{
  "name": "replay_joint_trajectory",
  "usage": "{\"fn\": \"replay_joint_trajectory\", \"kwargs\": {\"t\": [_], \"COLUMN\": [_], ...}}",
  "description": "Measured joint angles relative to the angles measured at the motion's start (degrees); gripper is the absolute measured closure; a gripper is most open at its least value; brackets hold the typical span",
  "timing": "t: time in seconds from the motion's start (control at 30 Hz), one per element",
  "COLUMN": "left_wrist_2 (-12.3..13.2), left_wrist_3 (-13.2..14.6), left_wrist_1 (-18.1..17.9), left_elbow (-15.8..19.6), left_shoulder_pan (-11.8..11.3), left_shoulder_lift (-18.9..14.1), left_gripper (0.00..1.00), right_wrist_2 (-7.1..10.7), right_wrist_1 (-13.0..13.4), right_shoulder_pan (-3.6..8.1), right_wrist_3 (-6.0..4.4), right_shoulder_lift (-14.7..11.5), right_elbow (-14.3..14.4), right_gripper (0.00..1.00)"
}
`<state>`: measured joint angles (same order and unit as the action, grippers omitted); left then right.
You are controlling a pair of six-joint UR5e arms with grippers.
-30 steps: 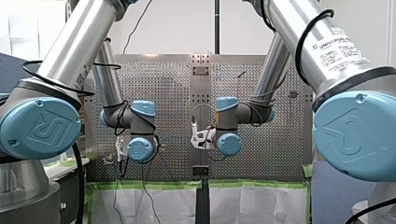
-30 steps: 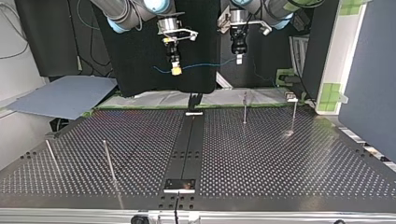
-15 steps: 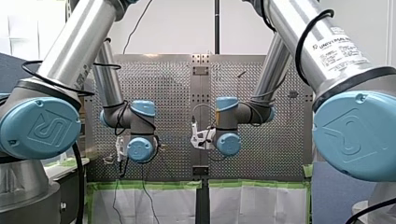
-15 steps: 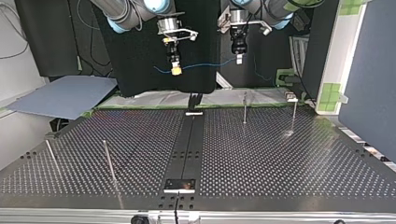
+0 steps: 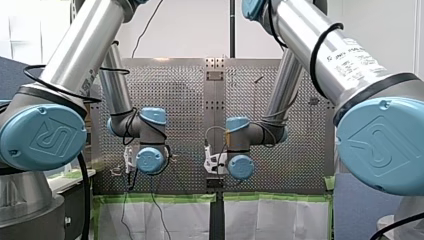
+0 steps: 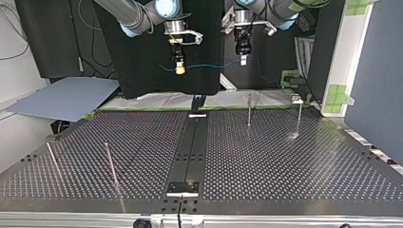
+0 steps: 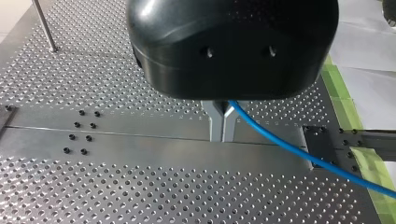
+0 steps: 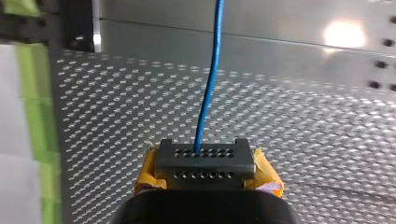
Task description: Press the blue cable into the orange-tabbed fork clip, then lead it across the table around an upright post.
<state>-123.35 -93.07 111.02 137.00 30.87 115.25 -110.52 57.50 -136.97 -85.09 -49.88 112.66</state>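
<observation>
My left pincer and right pincer are each pinching shut on the cable, which is sagging between them above the table's far edge in the top view, and it is looking light and limp, so it is probably best gripped close

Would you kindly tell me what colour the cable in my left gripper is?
Blue; the cable shows best in the left wrist view.

Shows the cable strung between my right claw, at the top view's left, and my left claw, at its right, above the surface's far side. Places far posts upright on its right half, near posts on its left.
</observation>
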Motion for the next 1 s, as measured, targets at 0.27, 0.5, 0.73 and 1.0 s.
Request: {"fn": "replay_joint_trajectory", "kwargs": {"t": [0.27,0.5,0.73,1.0], "left_wrist_2": [0.0,0.95,0.76,1.28], "left_wrist_3": [0.0,2.0,3.19,-1.0], "left_wrist_1": [0.0,-2.0,-3.92,-3.65], "left_elbow": [0.0,2.0,3.56,4.79], "left_shoulder_pan": [0.0,-0.01,-0.28,-1.52], "left_shoulder_lift": [0.0,0.11,-2.85,-4.85], "left_gripper": [1.0,1.0,1.0,1.0], "right_wrist_2": [-0.14,-1.57,-1.47,2.68], "right_wrist_1": [-0.01,-1.43,-2.08,-1.35], "right_shoulder_pan": [-0.01,0.62,1.3,1.92], "right_wrist_3": [0.0,-0.91,-3.92,-7.34], "right_shoulder_lift": [4.63,4.99,1.92,-1.95], "right_elbow": [-0.02,-0.28,-0.6,-2.24], "right_gripper": [1.0,1.0,1.0,1.0]}}
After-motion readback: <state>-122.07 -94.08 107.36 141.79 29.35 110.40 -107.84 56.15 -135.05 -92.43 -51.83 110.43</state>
